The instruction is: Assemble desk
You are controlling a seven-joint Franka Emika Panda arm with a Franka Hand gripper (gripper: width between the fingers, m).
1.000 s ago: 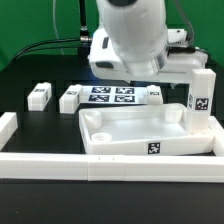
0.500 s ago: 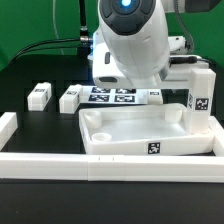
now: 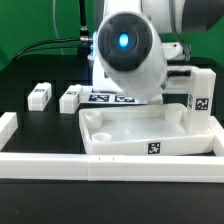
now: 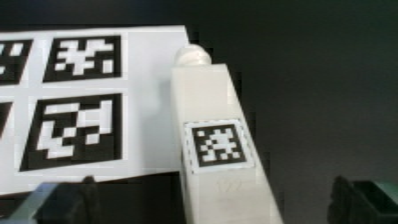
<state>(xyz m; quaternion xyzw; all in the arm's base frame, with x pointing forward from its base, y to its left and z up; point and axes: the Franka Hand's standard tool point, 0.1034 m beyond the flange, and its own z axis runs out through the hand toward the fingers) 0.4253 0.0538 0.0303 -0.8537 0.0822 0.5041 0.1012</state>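
Quickly, from the exterior view's left: a white border rail [image 3: 8, 127] sits at the edge of the black desk [image 3: 45, 130]. Then come two loose legs lying flat near each other, first leg [image 3: 40, 95] and second leg [image 3: 69, 99]. Next is the marker board [image 3: 108, 98], flat, partly hidden by the arm [image 3: 128, 48] hanging over it. The tabletop [image 3: 140, 128] lies rim-up in front of the board, toward the right, tag on its near edge, with a long front rail [image 3: 60, 166] just before it. At far right an upright leg [image 3: 200, 100] stands in the tabletop's near right corner. Wrist view: a fourth leg [image 4: 214, 110] lies flat just beside the marker board's edge, tag facing up. The fingers [image 4: 368, 197] are spread wide, one on each side of that leg, clear of it, gripping nothing.
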